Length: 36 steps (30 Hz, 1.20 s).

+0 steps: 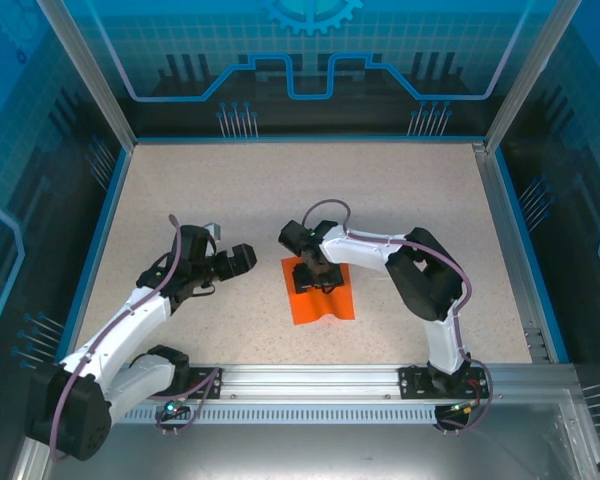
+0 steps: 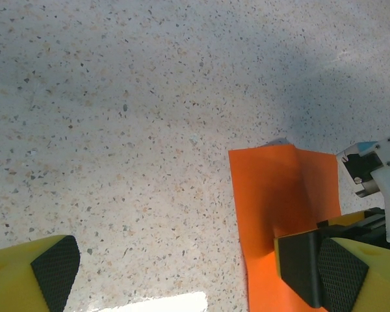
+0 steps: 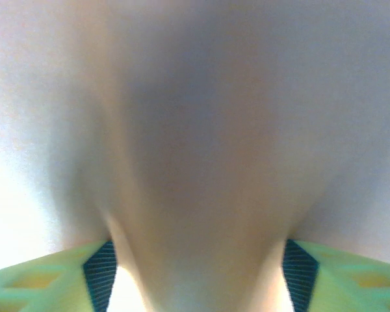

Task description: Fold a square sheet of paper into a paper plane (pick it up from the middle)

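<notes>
Paper sheet (image 1: 323,305): orange, lying mid-surface (image 1: 180,190). It is directly beneath my right claw (image 1: 315,274), jaws apart around a blurred hump, and I cannot tell the grip. Left claw (image 1: 246,259) is wide, near its left edge.

One square sheet of paper (image 1: 320,308) (bright orange), one speckled surface (image 1: 230,190), two arms: left arm (image 1: 130,318), right arm (image 1: 372,246).
</notes>
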Available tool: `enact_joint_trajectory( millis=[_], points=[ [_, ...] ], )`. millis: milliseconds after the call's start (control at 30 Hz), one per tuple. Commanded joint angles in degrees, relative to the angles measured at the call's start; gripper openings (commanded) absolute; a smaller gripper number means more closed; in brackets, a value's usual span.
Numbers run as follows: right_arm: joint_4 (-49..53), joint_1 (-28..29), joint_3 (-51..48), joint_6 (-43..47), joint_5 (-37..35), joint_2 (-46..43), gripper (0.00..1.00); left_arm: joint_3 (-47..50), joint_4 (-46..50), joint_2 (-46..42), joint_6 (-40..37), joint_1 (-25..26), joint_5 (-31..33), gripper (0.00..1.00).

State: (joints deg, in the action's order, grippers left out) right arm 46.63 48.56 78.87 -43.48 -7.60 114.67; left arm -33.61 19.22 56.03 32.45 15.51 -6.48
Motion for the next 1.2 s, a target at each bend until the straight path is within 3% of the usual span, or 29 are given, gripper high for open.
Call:
enact_joint_trajectory(
  millis=[0,100,367,700,967,1167],
  points=[
    [-0.2,-0.5,-1.2,0.0,1.3,-2.0,0.61,-1.6,1.5,-1.4,-0.5,0.0,-0.9,0.98],
    [-0.5,-0.7,-1.8,-0.1,1.4,-3.5,0.49,-1.7,1.6,-1.4,-0.4,0.0,-0.9,0.99],
    [-7.5,-2.6,-6.1,-0.4,7.4,-12.0,0.37,-2.2,2.1,-2.1,0.0,0.0,-1.0,0.98],
    [-34.2,-11.4,-20.3,-9.9,30.7,-22.7,0.38,-2.7,-0.3,-1.8,2.0,0.1,-5.8,0.98],
    [-46.1,-17.1,-33.8,-14.3,32.2,-23.0,0.42,-4.6,-3.2,2.4,3.1,1.2,-12.0,0.98],
    [-45.2,-19.1,-39.0,-12.0,29.3,-24.6,0.48,-6.5,-5.0,6.6,4.1,5.0,-12.6,0.99]
  ],
)
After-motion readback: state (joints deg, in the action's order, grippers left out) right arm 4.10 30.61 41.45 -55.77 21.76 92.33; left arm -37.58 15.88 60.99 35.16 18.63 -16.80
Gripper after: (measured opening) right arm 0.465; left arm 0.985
